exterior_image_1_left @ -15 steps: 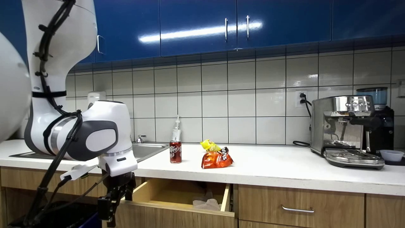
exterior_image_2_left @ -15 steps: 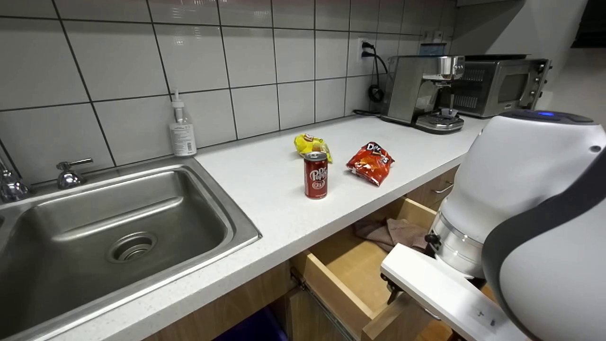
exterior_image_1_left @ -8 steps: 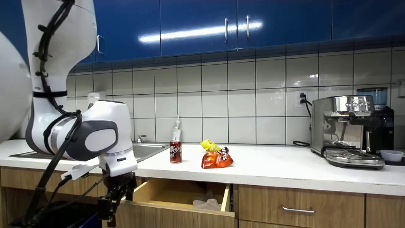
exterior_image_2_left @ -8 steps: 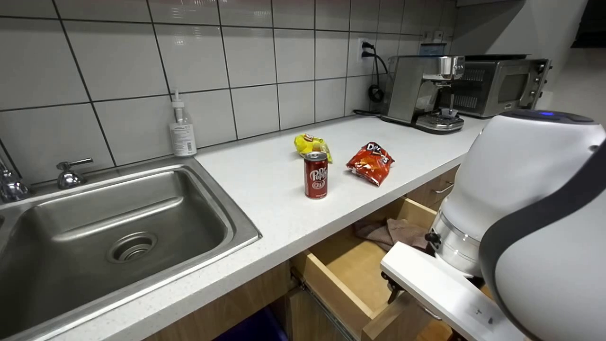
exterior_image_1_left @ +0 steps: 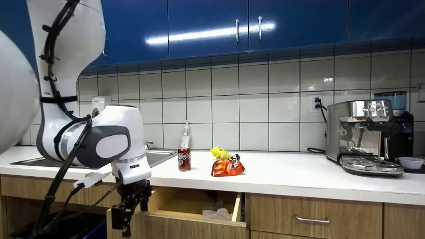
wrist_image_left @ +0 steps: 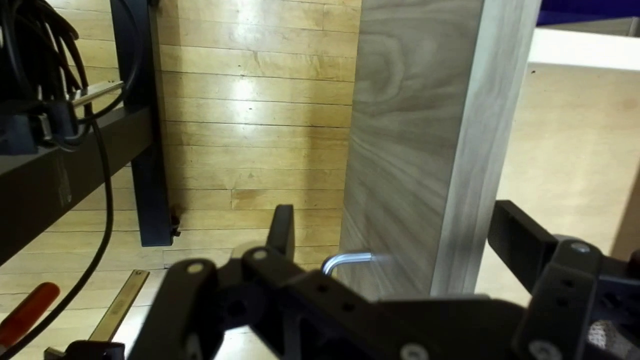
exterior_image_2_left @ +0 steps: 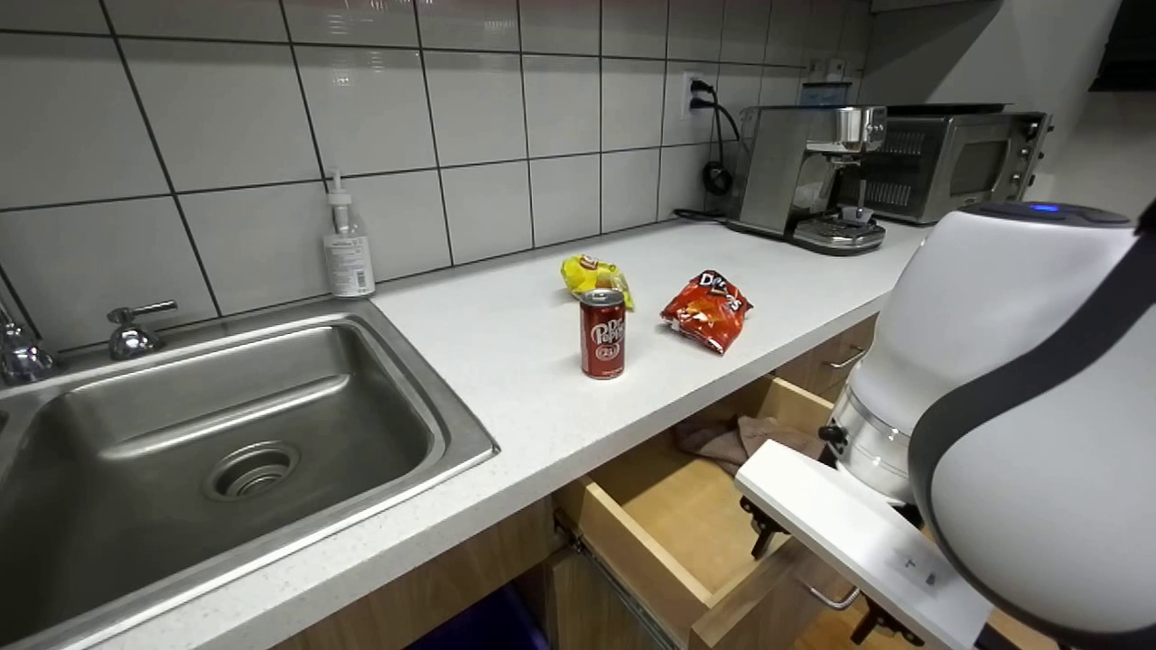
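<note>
My gripper (wrist_image_left: 394, 220) stands open astride the front panel (wrist_image_left: 400, 145) of a pulled-out drawer. One finger (wrist_image_left: 283, 230) is on the panel's outer side, near a metal handle (wrist_image_left: 350, 258); the opposite finger (wrist_image_left: 520, 240) hangs on the inner side. Whether either touches the wood I cannot tell. In an exterior view the gripper (exterior_image_1_left: 135, 219) is at the drawer's left end. Inside the drawer (exterior_image_2_left: 686, 515) lies a crumpled brownish cloth (exterior_image_2_left: 745, 441). On the counter above stand a red Dr Pepper can (exterior_image_1_left: 184, 160), a red Doritos bag (exterior_image_1_left: 228, 167) and a yellow bag (exterior_image_1_left: 219, 152).
The white counter (exterior_image_1_left: 282, 172) overhangs the drawer. A steel sink (exterior_image_2_left: 470, 424) and soap bottle (exterior_image_2_left: 349, 257) lie to one side, a coffee machine (exterior_image_1_left: 362, 132) to the far side. Below, the wrist view shows wooden floor (wrist_image_left: 250, 150), a dark frame (wrist_image_left: 145, 190) and cables (wrist_image_left: 105, 200).
Over the last half second the arm and gripper have shifted slightly rightward along the drawer front, uncovering more of the handle. The drawer, can and bags look unmoved.
</note>
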Robot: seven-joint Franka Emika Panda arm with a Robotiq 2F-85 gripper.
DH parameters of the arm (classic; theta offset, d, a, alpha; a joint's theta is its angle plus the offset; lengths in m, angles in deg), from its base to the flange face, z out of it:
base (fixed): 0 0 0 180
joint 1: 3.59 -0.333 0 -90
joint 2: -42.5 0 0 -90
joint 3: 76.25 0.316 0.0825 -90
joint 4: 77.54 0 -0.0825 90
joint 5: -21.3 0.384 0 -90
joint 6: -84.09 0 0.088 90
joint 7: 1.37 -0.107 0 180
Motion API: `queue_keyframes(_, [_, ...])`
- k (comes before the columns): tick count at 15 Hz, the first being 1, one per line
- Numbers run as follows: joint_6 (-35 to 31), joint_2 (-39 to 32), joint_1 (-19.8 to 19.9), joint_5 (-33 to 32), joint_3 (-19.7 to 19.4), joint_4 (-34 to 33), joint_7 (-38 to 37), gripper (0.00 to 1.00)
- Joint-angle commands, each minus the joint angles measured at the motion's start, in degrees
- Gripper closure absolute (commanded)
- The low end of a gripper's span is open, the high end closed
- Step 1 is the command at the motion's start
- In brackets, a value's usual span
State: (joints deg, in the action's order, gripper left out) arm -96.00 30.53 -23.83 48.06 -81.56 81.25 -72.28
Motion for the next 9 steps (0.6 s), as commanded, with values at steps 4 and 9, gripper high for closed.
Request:
queue_keyframes(4, [0.24,2.55,-5.67,-1.54,-7.46,0.83,-0.45,0.0])
queue_keyframes(9, [-0.03,3.2,-10.54,-3.36,-13.62,0.81,-0.47,0.0])
